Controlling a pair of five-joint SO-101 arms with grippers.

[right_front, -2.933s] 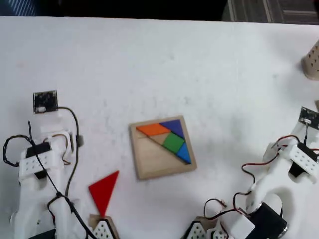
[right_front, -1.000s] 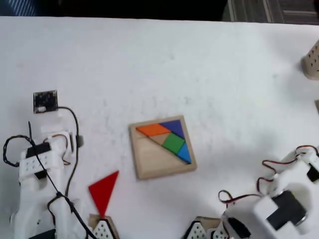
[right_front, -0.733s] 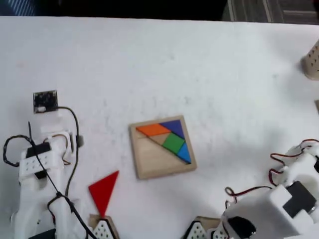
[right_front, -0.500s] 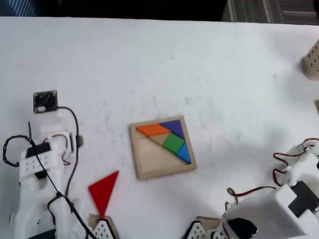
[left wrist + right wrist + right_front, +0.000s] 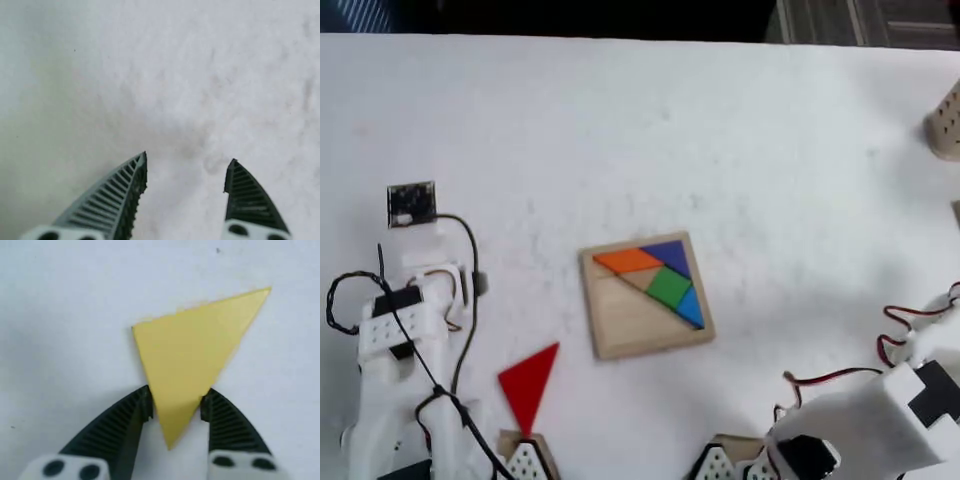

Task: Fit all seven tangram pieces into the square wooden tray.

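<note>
The square wooden tray (image 5: 611,340) sits mid-surface (image 5: 620,130), slightly rotated. An orange piece (image 5: 627,260), a purple triangle (image 5: 669,253), a green square (image 5: 669,287) and a blue triangle (image 5: 691,308) crowd its far and right edges, and the near-left half is bare wood. A red triangle (image 5: 528,384) lies near-left of the tray, apart from it. The left pincer (image 5: 186,170) hangs with its jaws apart over bare surface. The right pincer (image 5: 176,407) is clamped on a yellow triangle (image 5: 192,350), a fingertip against each edge of one narrow corner, with white surface all round.
</note>
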